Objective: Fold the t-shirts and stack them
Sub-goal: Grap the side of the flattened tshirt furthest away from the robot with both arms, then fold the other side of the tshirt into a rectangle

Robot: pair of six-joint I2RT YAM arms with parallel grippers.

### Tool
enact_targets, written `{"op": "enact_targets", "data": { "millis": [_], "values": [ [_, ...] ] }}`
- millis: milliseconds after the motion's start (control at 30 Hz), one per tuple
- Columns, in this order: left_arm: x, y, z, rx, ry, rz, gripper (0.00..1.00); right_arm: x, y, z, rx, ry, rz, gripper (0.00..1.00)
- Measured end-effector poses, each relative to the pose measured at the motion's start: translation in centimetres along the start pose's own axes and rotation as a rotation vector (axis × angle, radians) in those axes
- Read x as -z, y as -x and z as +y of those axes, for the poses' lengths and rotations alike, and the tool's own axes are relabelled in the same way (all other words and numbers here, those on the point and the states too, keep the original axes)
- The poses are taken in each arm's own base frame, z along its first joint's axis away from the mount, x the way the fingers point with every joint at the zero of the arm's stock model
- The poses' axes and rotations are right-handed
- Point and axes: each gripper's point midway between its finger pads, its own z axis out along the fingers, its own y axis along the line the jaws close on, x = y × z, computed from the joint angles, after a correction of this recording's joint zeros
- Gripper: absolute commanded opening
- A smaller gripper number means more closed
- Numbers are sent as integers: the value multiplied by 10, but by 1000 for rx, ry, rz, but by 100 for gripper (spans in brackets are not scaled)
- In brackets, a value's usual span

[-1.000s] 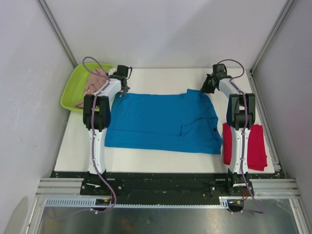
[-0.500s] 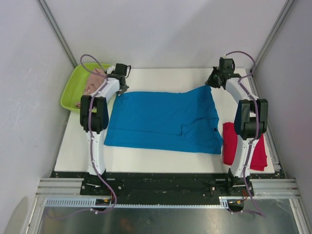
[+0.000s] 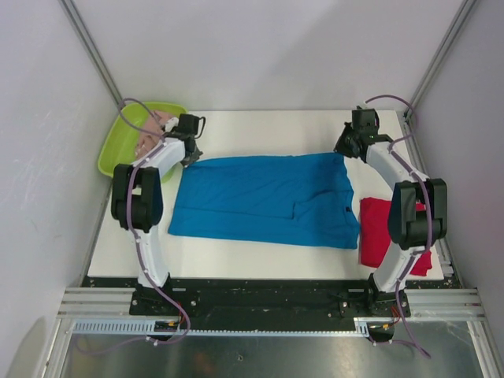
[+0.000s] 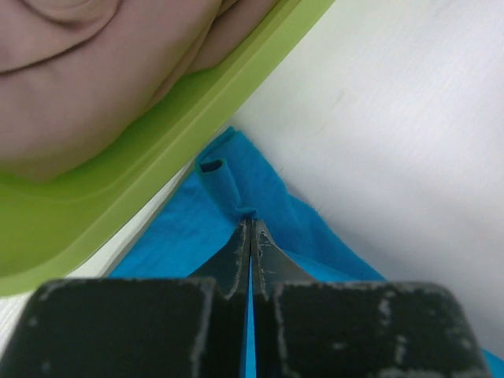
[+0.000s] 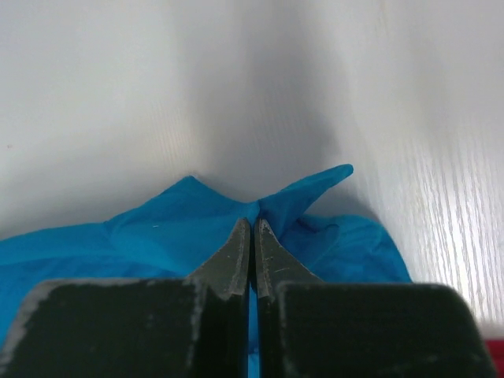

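The blue t-shirt (image 3: 264, 197) lies spread flat across the middle of the white surface (image 3: 260, 130) in the overhead view, its long side running left to right. The left pincer (image 3: 190, 159) sits at the shirt's upper-left corner. In the left wrist view its jaws are pressed together on a small rolled fold of the blue hem (image 4: 228, 185), just beside the rim of the lime-green tray (image 4: 157, 150). The right pincer (image 3: 344, 152) is at the shirt's upper-right corner. In the right wrist view its jaws are likewise closed, pinching a raised peak of blue cloth (image 5: 260, 209) off the surface. The pale pink t-shirt (image 3: 150, 134) lies bunched inside the tray at the upper left of the overhead frame. The red t-shirt (image 3: 376, 236) lies at the right edge of the surface, just beside the blue one and partly hidden behind the right arm.
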Motion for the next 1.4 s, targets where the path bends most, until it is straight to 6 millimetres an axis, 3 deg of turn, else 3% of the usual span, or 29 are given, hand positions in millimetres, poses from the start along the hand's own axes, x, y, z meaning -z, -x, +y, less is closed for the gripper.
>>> {"op": "enact_targets", "data": {
  "millis": [300, 733, 833, 900, 1033, 1233, 1400],
  "values": [
    [19, -26, 27, 2, -23, 12, 0, 40, -25, -8, -5, -57, -26, 0],
    [40, -45, 48, 10, -60, 9, 0, 62, -84, -39, -20, -130, 43, 0],
    [44, -53, 55, 8, -58, 14, 2, 62, -95, -43, -26, -137, 64, 8],
    [46, -60, 61, 6, -59, 21, 13, 62, -99, -45, -28, -142, 72, 20],
    [48, -76, 73, -1, -54, 43, 25, 62, -105, -47, -35, -146, 85, 40],
    [50, -89, 77, 1, -71, 73, 36, 68, -103, -38, -23, -104, 80, 45],
    [61, -76, 71, 20, -108, 35, 36, 69, -104, -23, -2, -54, 73, 46]
  ]
}}
